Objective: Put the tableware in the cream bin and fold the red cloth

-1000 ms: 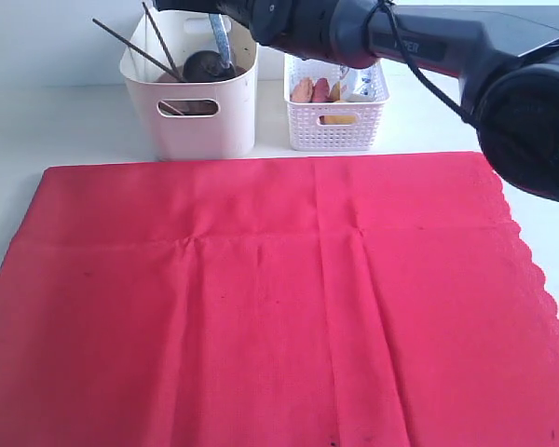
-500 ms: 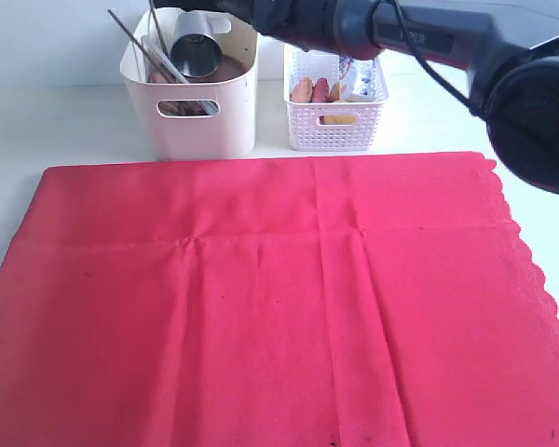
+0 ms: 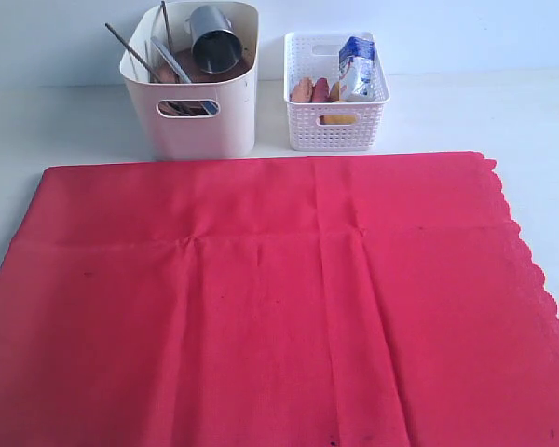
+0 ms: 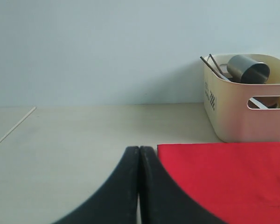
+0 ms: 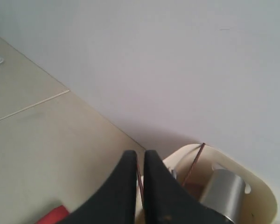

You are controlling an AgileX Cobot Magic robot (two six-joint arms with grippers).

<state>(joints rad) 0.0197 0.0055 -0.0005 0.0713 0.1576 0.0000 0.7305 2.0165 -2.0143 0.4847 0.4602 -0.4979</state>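
The red cloth [image 3: 261,298] lies spread flat over most of the table, its scalloped edge on the right. Behind it stands the cream bin [image 3: 205,126], holding the steel cup [image 3: 214,47] tilted on its side, the dark chopsticks [image 3: 130,48] and the silver knife [image 3: 170,63]. Bowl, plate and spoon are hidden inside. Neither arm shows in the exterior view. My left gripper [image 4: 139,150] is shut and empty, well above the table near the red cloth's corner [image 4: 224,177]. My right gripper [image 5: 139,155] is shut, up above the cream bin [image 5: 266,200] with the cup [image 5: 221,193] below it.
A white lattice basket [image 3: 335,126] with sausages and a milk carton [image 3: 359,73] stands right of the bin. Bare pale tabletop [image 3: 65,121] lies left of the bin and along the wall behind.
The right arm, which reached over the bin, has drawn back out of the exterior view. The steel cup now lies in the bin and the chopsticks have shifted.
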